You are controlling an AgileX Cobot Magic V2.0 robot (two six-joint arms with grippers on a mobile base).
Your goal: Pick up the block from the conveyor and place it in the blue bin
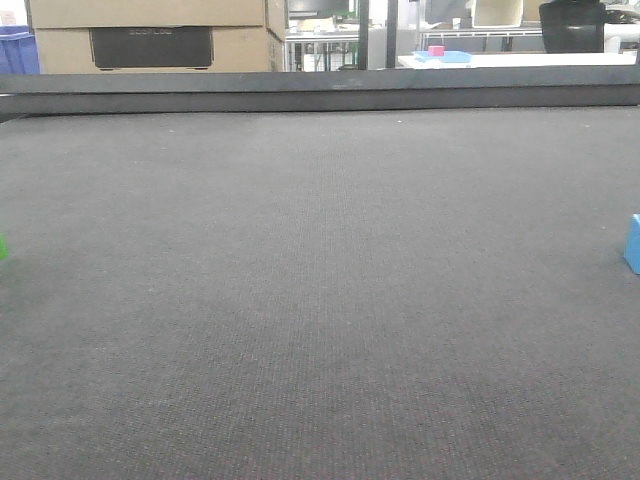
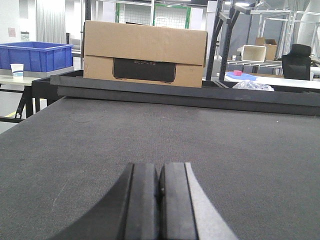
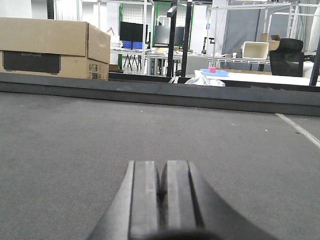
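The conveyor (image 1: 320, 280) is a wide dark grey woven belt with a dark rail (image 1: 320, 92) along its far edge. A blue block (image 1: 633, 243) pokes in at the right edge of the front view. At the left edge shows a sliver of a green block (image 1: 3, 246). The blue bin (image 2: 35, 55) stands on a table beyond the belt's far left corner; its corner is also the blue bin (image 1: 18, 50). My left gripper (image 2: 159, 167) is shut and empty, low over the belt. The right gripper (image 3: 161, 167) is likewise shut with nothing in it. Neither wrist view shows a block.
A large cardboard box (image 2: 145, 55) sits behind the far rail. A white cup (image 2: 17, 70) stands beside the bin. Behind the rail on the right are a white table with a blue tray (image 3: 215, 73) and a black chair (image 3: 282, 52).
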